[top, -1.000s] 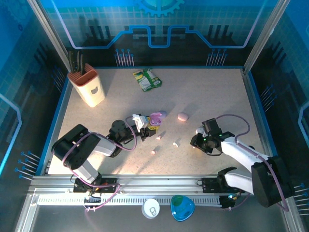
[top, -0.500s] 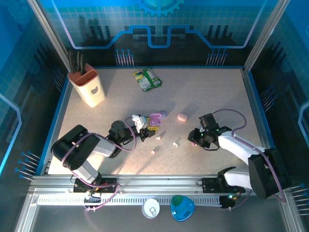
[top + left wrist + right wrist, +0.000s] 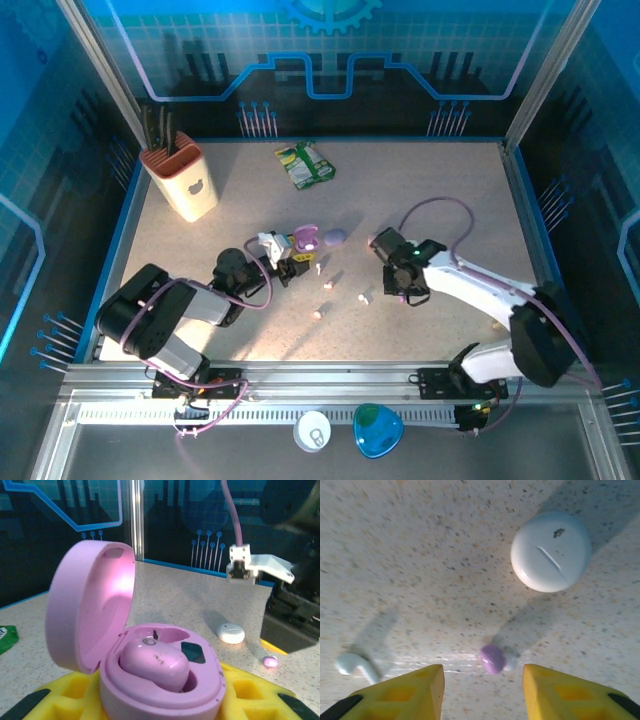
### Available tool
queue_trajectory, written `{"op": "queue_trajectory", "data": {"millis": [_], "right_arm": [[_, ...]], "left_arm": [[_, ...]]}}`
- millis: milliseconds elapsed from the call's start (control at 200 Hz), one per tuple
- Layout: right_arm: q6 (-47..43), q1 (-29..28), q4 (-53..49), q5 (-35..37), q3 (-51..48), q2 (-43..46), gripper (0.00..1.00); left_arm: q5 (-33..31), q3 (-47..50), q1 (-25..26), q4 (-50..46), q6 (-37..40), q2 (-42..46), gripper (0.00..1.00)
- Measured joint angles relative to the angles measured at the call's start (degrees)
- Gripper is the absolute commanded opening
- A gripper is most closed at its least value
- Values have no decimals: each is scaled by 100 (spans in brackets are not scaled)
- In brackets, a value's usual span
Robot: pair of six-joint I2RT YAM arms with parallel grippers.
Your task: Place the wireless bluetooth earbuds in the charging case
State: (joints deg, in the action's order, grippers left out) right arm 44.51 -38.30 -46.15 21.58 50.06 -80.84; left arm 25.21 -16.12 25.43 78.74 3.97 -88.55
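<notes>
Your open charging case (image 3: 165,680) sits mouth-up in the left fingers (image 3: 160,702), clamped betw. the two yellow pads. Its round lid is hinged up & leans toward the picture's left in the left wrist view. It's glossy lilac plastic, pebble-shaped. One lilac earbud (image 3: 152,662) is seated in the well nearer the lid, long axis running across the case from pad to pad. The well beside it is bare, w/ a dark contact window showing.

Your right fingers (image 3: 482,672) stand apart w/ nothing gripped, tips low over the speckled, stone-look worktop (image 3: 420,555). Just ahead of the gap, approx. centred betw. the two yellow tips & touching neither, lies a tiny purple earbud (image 3: 493,658). It has a rounded purple bulb w/ a paler bit on the side toward the picture-right tip, so its long axis runs across the gap, tip to tip.

A white earbud (image 3: 355,665) lies just outside the picture-left tip, bulb away from the fingers, stem slanting back toward that tip. Can't tell if it touches. Further ahead, beyond the picture-right tip, a shut pale case (image 3: 551,551) rests flat. It's smooth & round, w/ a thin seam line across its top.

From above, a pink earbud (image 3: 318,313) lies on the worktop betw. the two arms, well apart from both sets of fingers.
</notes>
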Motion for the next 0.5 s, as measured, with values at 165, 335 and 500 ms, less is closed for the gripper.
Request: {"op": "queue_trajectory", "data": {"millis": [165, 335, 500], "right_arm": [[92, -450, -850, 726, 623, -1043, 40], [101, -667, -1303, 1047, 1040, -1932, 37], [44, -732, -1423, 1093, 1178, -2328, 35]], "left_arm": [[4, 17, -85, 2, -87, 55, 36], [4, 22, -94, 0, -103, 55, 36], [4, 22, -96, 0, -103, 55, 36]]}}
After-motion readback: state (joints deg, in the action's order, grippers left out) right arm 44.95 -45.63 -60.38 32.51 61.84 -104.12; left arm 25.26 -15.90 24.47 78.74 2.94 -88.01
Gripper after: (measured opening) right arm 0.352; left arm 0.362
